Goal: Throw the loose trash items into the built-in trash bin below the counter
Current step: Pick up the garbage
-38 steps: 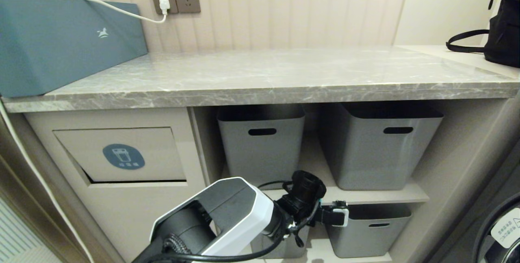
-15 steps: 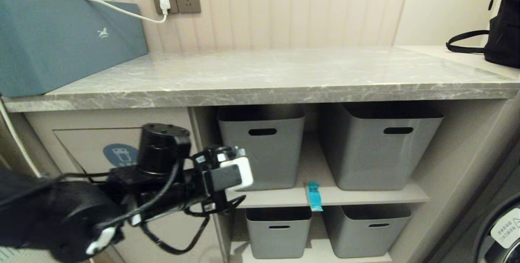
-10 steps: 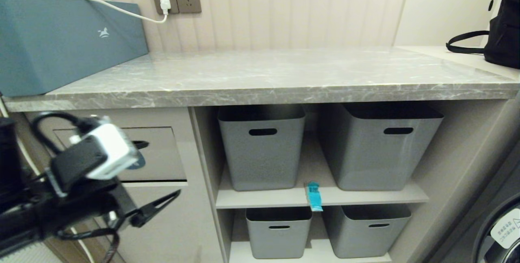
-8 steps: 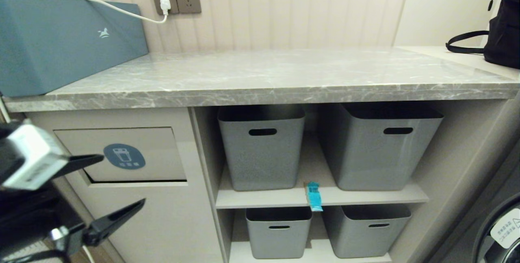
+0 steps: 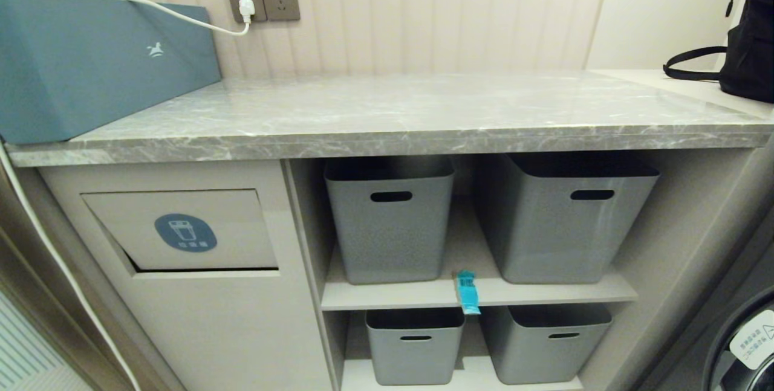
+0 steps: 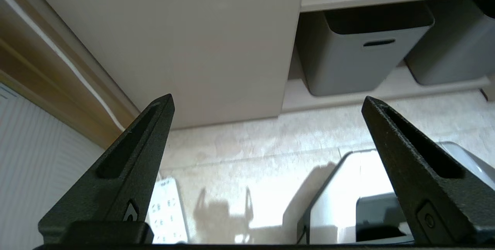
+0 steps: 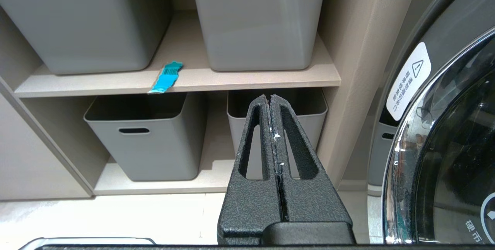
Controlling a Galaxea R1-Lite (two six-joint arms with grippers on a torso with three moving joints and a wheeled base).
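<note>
- Right now the teal wrapper is lying on the middle shelf, and the other places below are given from that shelf.
- It is sitting at the shelf's front edge, between the two upper grey baskets, with its lower end hanging over the lip above the lower baskets; in the right wrist view the wrapper is showing its barcode face up.
- No other scraps are showing anywhere; the counter above the shelf is carrying only a blue box and a black bag.
- The trash bin flap with the blue sticker is sitting to the left of the shelf, under the counter, and looking almost shut.
- The left gripper is hanging well above the floor, in front of the cabinet left of the shelf, with its fingers spread wide and nothing between them.
- The right gripper is resting in front of the lower right basket, below the shelf, its fingers pressed together and empty.
- Judging by its look, the wrapper is going to be very light, thin, floppy and a bit slick, so it is likely sliding or fluttering if nudged.
- The overhanging end is offering the best hold: pinching it above and below, rather than scraping it off the flat board.
</note>
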